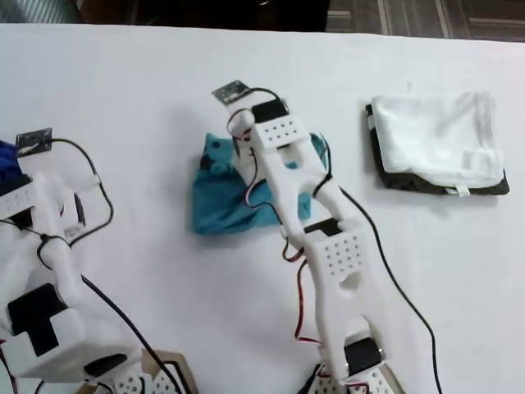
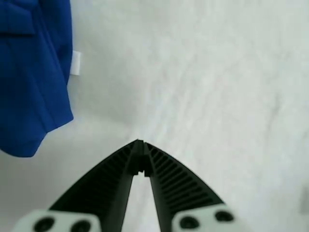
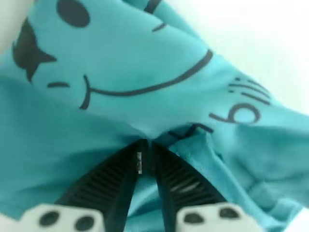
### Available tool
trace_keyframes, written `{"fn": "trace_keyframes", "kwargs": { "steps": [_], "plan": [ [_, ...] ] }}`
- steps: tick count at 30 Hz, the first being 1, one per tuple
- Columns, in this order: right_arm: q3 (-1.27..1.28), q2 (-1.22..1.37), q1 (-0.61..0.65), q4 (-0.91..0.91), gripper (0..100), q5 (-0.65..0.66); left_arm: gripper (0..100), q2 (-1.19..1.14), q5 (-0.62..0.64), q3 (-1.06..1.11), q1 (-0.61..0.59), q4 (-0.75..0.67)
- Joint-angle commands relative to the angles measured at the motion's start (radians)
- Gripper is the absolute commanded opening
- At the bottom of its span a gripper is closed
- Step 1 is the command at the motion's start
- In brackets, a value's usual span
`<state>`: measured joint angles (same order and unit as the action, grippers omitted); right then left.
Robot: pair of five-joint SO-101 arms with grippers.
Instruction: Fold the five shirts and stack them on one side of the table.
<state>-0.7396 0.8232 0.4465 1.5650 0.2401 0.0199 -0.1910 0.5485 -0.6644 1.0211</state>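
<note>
A teal shirt (image 1: 221,197) with a printed face lies bunched in the middle of the table. My right gripper (image 3: 145,143) is down on it and shut on a fold of the teal shirt (image 3: 145,87), whose cloth puckers at the tips. In the high view the right arm (image 1: 312,213) stretches from the front edge to that shirt. My left gripper (image 2: 140,145) is shut with nothing in it, over bare white table beside a blue shirt (image 2: 29,72) with a white tag. That blue shirt (image 1: 6,156) peeks in at the far left edge.
A folded white shirt (image 1: 439,135) rests on a folded black one (image 1: 385,176) at the right of the table (image 1: 148,82). Cables trail from both arms. The left arm (image 1: 41,246) stands at the front left.
</note>
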Motion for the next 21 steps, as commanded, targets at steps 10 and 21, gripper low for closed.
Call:
{"fn": "trace_keyframes", "kwargs": {
  "steps": [10, 21],
  "plan": [
    [-0.089, -0.051, -0.025, 0.2, 1.9, 0.002, 3, 0.054, -0.003, 0.002, -0.005, -0.008],
    [0.23, -0.26, -0.142, 0.202, 1.9, 0.124, 3, 0.054, -0.003, 0.002, -0.005, -0.018]
  ]
}}
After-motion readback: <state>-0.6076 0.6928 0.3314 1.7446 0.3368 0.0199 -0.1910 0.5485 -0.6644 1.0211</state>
